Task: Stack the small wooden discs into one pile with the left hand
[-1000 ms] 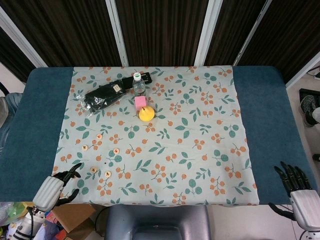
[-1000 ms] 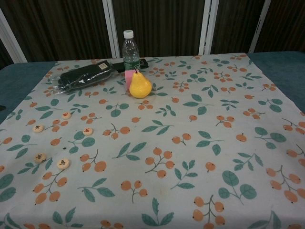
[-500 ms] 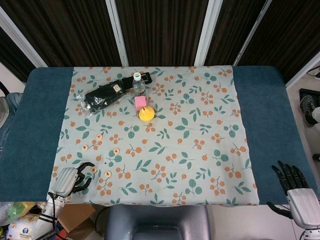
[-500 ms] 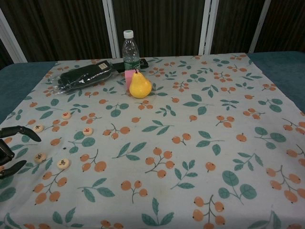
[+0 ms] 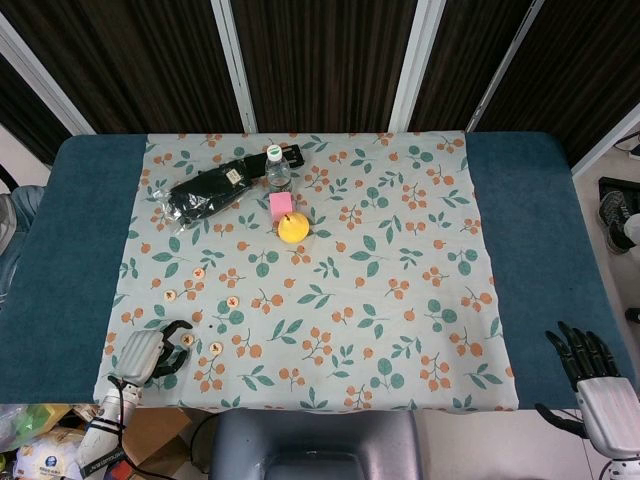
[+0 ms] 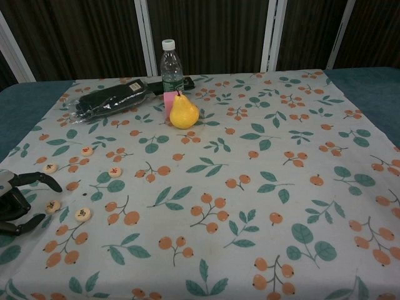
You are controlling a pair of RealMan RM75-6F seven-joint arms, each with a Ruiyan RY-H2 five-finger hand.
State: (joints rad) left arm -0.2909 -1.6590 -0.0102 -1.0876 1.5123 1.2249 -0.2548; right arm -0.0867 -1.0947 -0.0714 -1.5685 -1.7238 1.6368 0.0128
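Several small wooden discs lie on the left of the floral cloth: one [image 6: 87,150], another [image 6: 50,167], a third [image 6: 115,171] further back, and two near the front, disc [image 6: 52,205] and disc [image 6: 82,214]. My left hand [image 6: 15,200] is at the cloth's left front edge, fingers apart, holding nothing. The nearest front disc [image 5: 186,340] lies just beyond its fingertips [image 5: 180,326], apart from them. My right hand [image 5: 590,385] hangs off the table's front right corner with fingers spread and empty; only the head view shows it.
A yellow pear [image 6: 184,112], a pink block [image 6: 169,100], a water bottle [image 6: 170,65] and a black packet [image 6: 112,100] sit at the back of the cloth. The blue table [image 5: 70,260] extends past the cloth on both sides.
My left hand has come down from above the table's front left corner onto the cloth's edge, moving right toward the two front discs. The right hand has barely shifted.
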